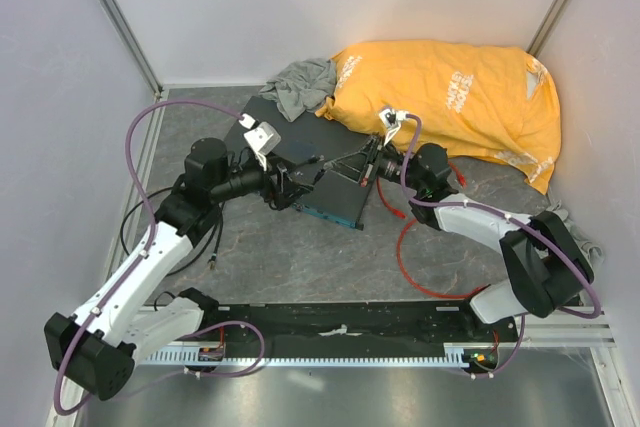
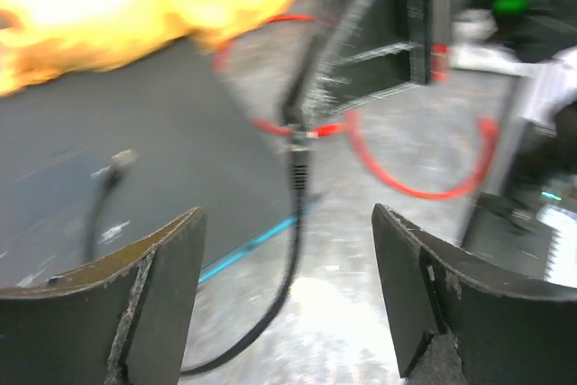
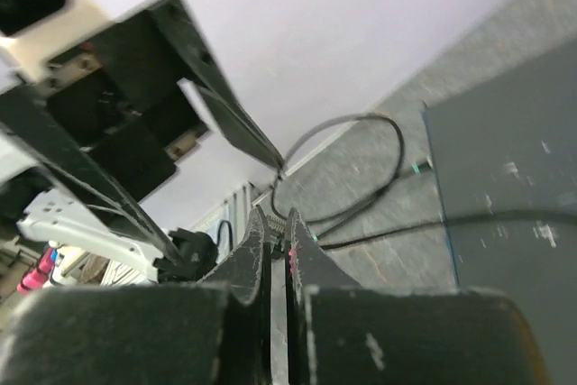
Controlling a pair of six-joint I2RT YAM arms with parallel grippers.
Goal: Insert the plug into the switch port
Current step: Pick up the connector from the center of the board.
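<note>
The switch [image 1: 335, 192] is a flat dark grey box mid-table. Its blue-green front edge [image 1: 335, 215] faces the arms, and I cannot make out the single switch ports. My right gripper [image 3: 277, 215] is shut on the plug [image 3: 288, 222], whose ribbed tip shows between the jaws with a bit of black cable [image 3: 290, 254] below. In the top view it hovers at the box's right corner [image 1: 369, 166]. My left gripper [image 2: 287, 214] is open with nothing between its fingers, just left of the box's top [image 1: 303, 176]. A red cable [image 1: 399, 252] loops over the table.
An orange bag [image 1: 450, 97] and a grey cloth [image 1: 300, 85] lie at the back. Black cables [image 2: 288, 259] trail over the table and the box top [image 2: 108, 178]. A black rail [image 1: 340, 322] runs along the near edge.
</note>
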